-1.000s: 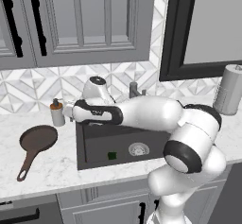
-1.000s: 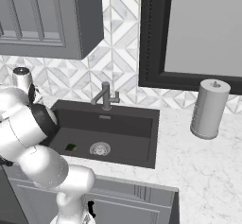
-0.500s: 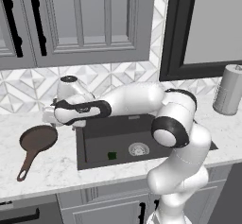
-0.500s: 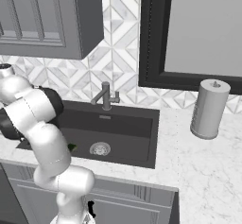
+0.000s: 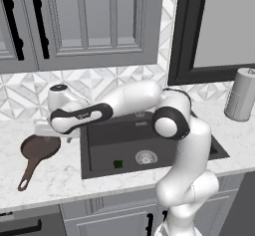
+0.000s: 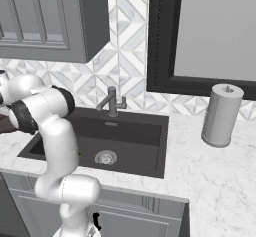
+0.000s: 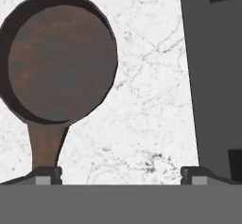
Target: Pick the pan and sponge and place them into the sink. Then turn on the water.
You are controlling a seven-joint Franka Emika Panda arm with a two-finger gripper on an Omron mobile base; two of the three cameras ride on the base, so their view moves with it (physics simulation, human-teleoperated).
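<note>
Fingers [image 7: 48, 175] spread wide on the gripper [image 7: 120, 175] above the marble counter [image 7: 146, 124]; pan [image 7: 59, 57] handle by one fingertip, sink [image 7: 212, 76] edge beside the other

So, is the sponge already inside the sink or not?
Inside. The green sponge lies on the floor of the sink, left of the drain; the pan remains on the counter.
</note>
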